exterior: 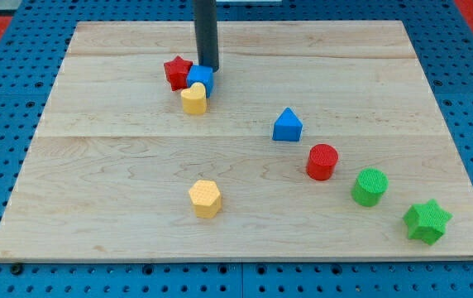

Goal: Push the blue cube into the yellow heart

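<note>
The blue cube (201, 79) sits in the upper left part of the wooden board (121, 149). The yellow heart (193, 99) lies just below it and touches it. A red star (177, 72) touches the cube's left side. My tip (208, 67) stands at the cube's top right edge, touching it or nearly so. The rod rises straight up out of the view's top.
A blue triangle-topped block (287, 126) lies right of centre. A red cylinder (322, 161), a green cylinder (370, 186) and a green star (427, 221) run in a line toward the bottom right. A yellow hexagon (205, 199) lies at bottom centre.
</note>
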